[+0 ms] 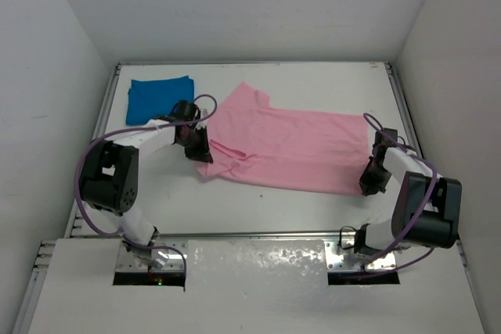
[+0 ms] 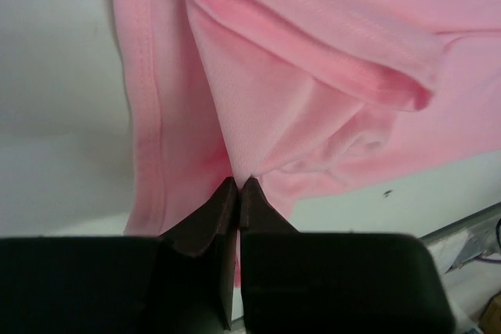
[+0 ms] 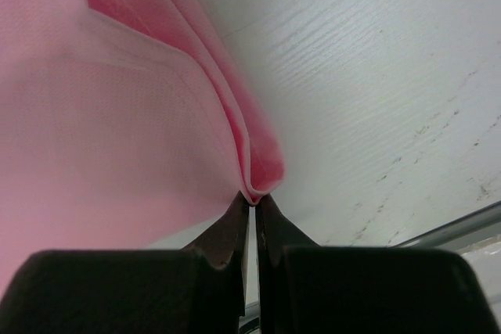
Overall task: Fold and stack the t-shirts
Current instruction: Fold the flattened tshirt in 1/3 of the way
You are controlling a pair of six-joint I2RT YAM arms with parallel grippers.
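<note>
Obscured: from above, both sets of fingertips are hidden under their own gripper bodies, and the left wrist covers the near right corner of the blue t-shirt (image 1: 159,98). Each wrist camera crops the cloth to one small patch. Pink t-shirt (image 1: 290,150): spread crosswise on the white table (image 1: 258,209), sleeves toward the left arm, hem toward the right arm, its near left sleeve rumpled. Blue t-shirt: a folded rectangle at the far left of the table, just beside the pink one's far sleeve; contact between them cannot be told. Left gripper (image 2: 239,185): jaws closed, tips meeting on a pinch of pink fabric beside the sleeve's stitched hem. Right gripper (image 3: 252,199): jaws drawn nearly together, nipping a doubled edge of the pink shirt at its near right corner, with bare table alongside.
</note>
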